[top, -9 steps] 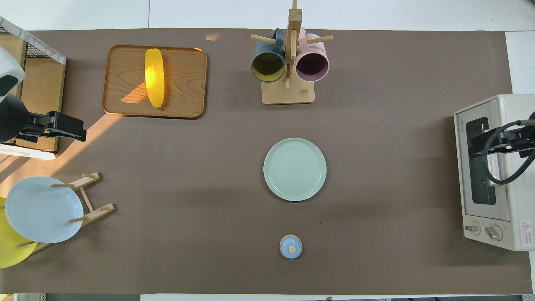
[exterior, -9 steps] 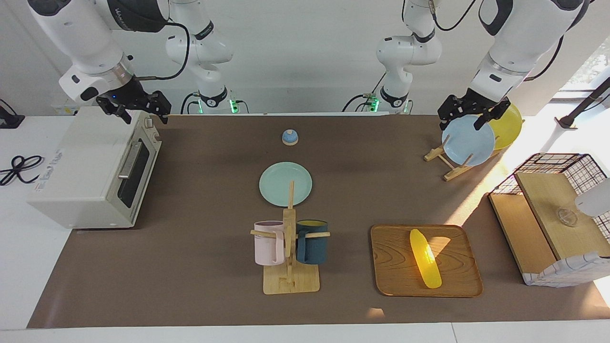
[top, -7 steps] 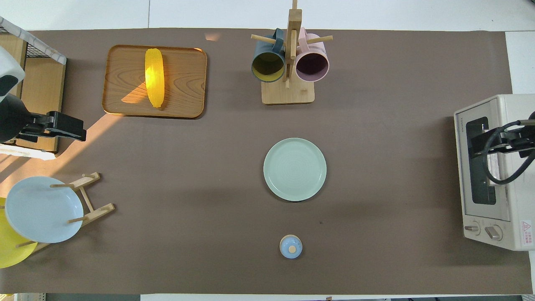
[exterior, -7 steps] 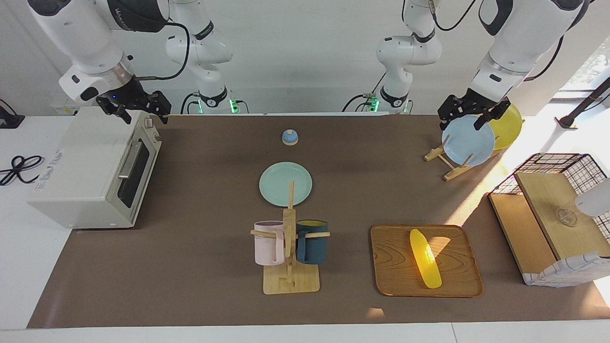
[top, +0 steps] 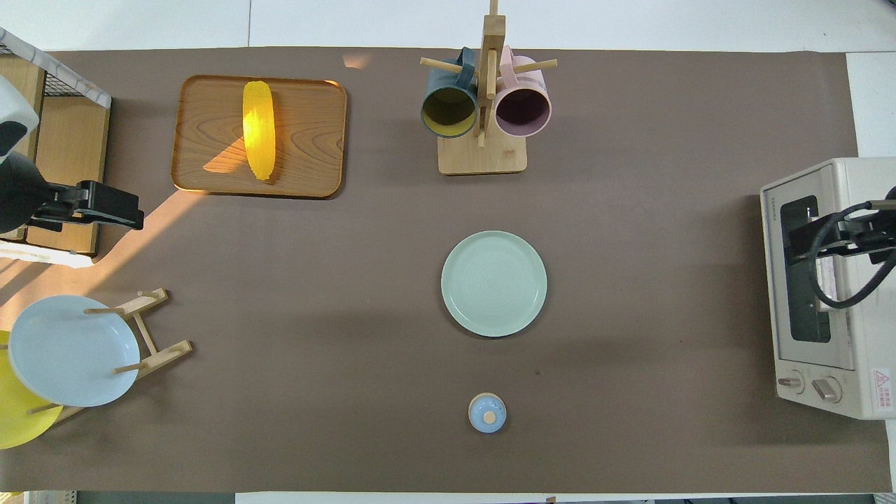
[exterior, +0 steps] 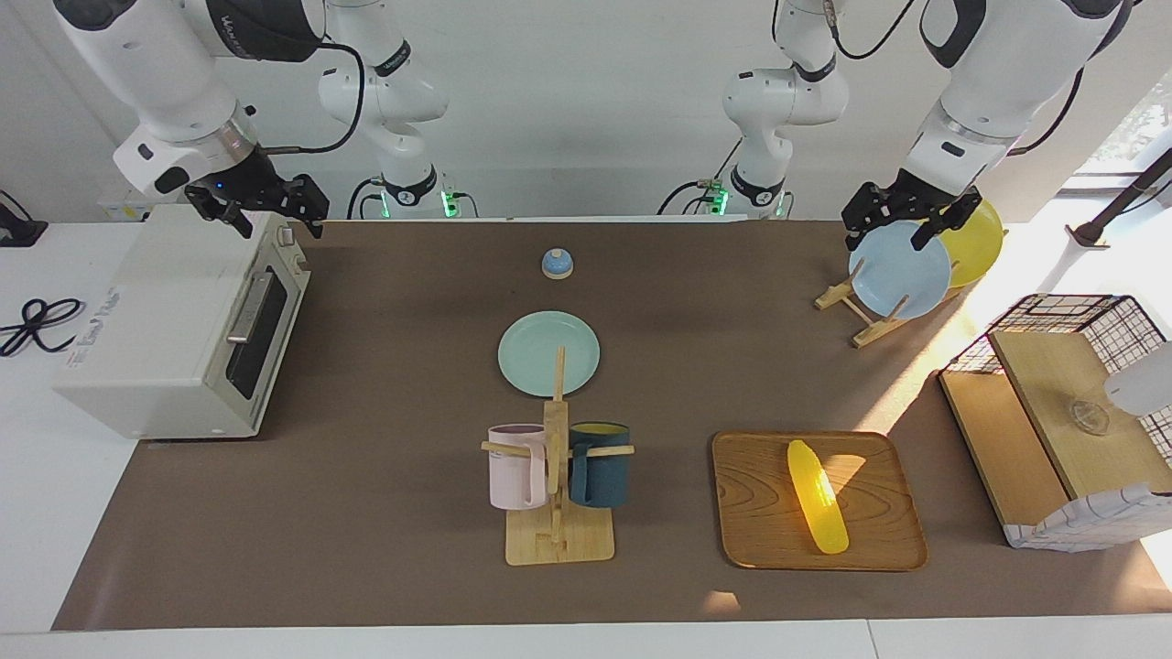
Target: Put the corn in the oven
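The yellow corn lies on a wooden tray toward the left arm's end of the table; it also shows in the overhead view. The cream-white oven stands at the right arm's end, its glass door shut; it also shows in the overhead view. My right gripper hangs open and empty over the oven's top edge, also seen from overhead. My left gripper hangs open and empty between the plate rack and the tray, well apart from the corn, also seen from overhead.
A mug stand with a pink and a dark blue mug stands beside the tray. A pale green plate and a small blue lid lie mid-table. A rack holds a blue and a yellow plate. A wire-and-wood shelf stands at the left arm's end.
My left gripper has shifted very slightly between the plate rack and the tray. The right gripper, the corn and the oven have not moved.
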Robot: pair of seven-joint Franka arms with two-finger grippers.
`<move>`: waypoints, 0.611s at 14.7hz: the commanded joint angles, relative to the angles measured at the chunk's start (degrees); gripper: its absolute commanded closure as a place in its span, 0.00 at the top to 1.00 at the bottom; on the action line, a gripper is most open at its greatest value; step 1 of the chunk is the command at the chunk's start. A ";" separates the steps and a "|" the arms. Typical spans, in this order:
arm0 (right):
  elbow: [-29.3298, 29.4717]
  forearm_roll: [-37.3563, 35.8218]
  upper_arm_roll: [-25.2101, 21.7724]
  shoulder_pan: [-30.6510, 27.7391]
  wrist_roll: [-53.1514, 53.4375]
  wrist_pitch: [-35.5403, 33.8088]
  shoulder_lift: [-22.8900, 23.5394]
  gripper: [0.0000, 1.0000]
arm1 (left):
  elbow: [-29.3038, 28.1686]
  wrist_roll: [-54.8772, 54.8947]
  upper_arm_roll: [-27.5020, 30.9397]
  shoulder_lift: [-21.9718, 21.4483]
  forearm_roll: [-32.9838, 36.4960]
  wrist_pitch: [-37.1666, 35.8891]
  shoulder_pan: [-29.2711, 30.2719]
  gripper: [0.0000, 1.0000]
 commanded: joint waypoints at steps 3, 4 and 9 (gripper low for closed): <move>0.67 1.39 0.19 -1.30 -1.47 -1.11 0.33 1.00 | -2.10 -0.70 0.00 -0.17 -0.83 4.73 -0.11 1.00; 0.15 1.39 0.19 -1.30 -1.21 -0.67 0.24 1.00 | -1.75 -0.79 0.00 1.40 -1.19 5.87 -0.28 1.00; -9.74 0.61 0.10 -1.22 -1.92 11.41 -3.70 0.00 | 2.98 -0.79 0.00 12.81 -2.07 11.16 -0.37 1.00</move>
